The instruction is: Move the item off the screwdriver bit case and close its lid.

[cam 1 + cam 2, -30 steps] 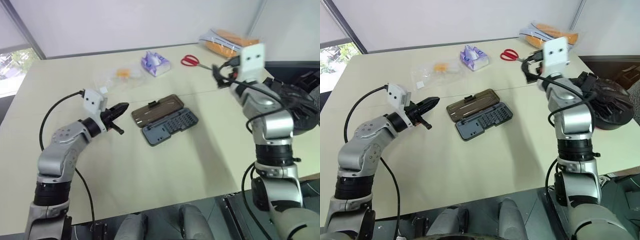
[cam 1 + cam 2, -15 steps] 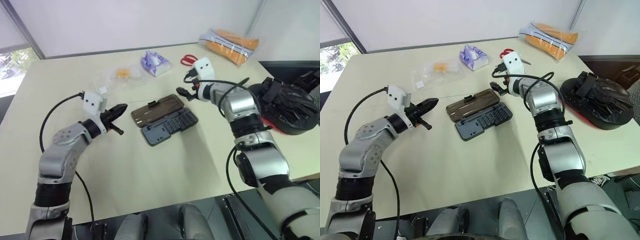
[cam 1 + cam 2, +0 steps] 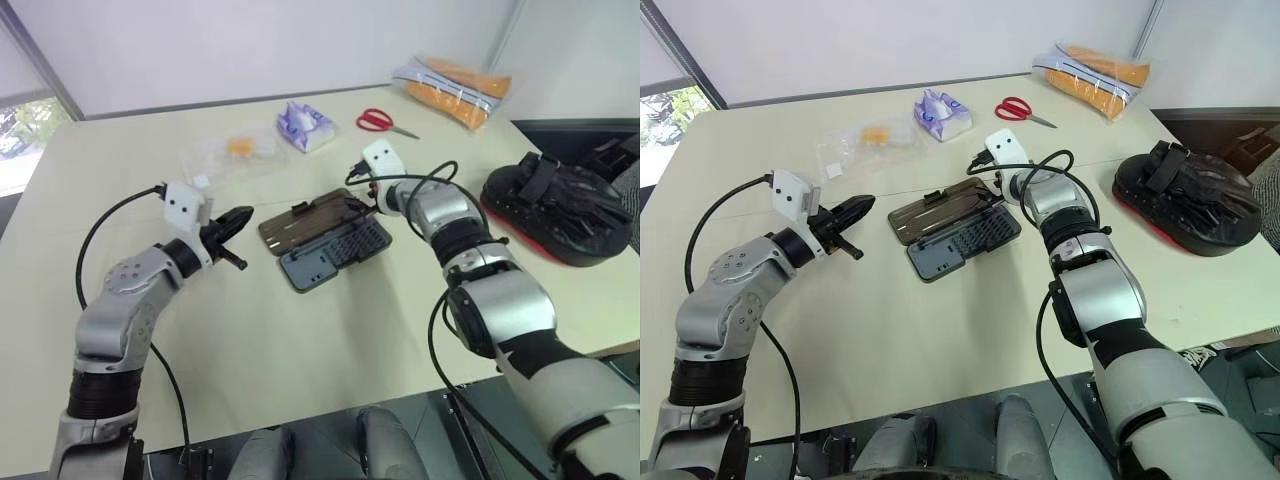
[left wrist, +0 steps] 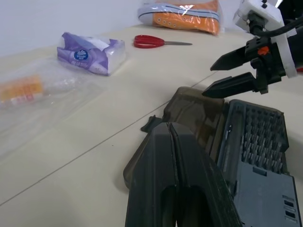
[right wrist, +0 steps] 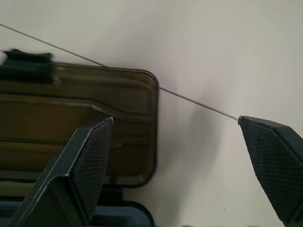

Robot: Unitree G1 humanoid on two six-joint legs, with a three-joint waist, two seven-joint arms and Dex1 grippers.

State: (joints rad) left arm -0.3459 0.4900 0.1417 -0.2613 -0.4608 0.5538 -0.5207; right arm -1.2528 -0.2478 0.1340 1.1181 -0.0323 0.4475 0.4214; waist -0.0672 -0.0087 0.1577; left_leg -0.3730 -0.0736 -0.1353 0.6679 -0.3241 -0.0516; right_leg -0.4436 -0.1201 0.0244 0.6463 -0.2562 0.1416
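Your right gripper (image 4: 222, 74) is spread wide, nothing between the fingers, hovering at the right end of the lid (image 3: 940, 211); in its wrist view one finger (image 5: 87, 163) sits over the brown plastic, the other over bare table. Can't tell if a tip touches the lid.

Your left gripper (image 3: 858, 208) is clenched, fingers pressed together, holding nothing, pointing at the case from its left, apart from it.

The screwdriver bit case (image 3: 325, 239) lies open and flat on the table (image 3: 330, 350) between your two grippers: brown lid on the far side, latch tab at its far edge, grey-blue tray (image 3: 962, 243) with rows of bits on the near side. Lid not yet closed.

The mitt (image 3: 1185, 196) is off the case, resting on the table near its right edge, well apart from the case, straps up, red rim showing at the base.

Farther back you've got red scissors (image 3: 383, 122), a purple tissue pack (image 3: 305, 127), a clear plastic bag (image 3: 862, 142) with something orange inside, and an orange-and-white packet (image 3: 1092, 68) at the far right corner.
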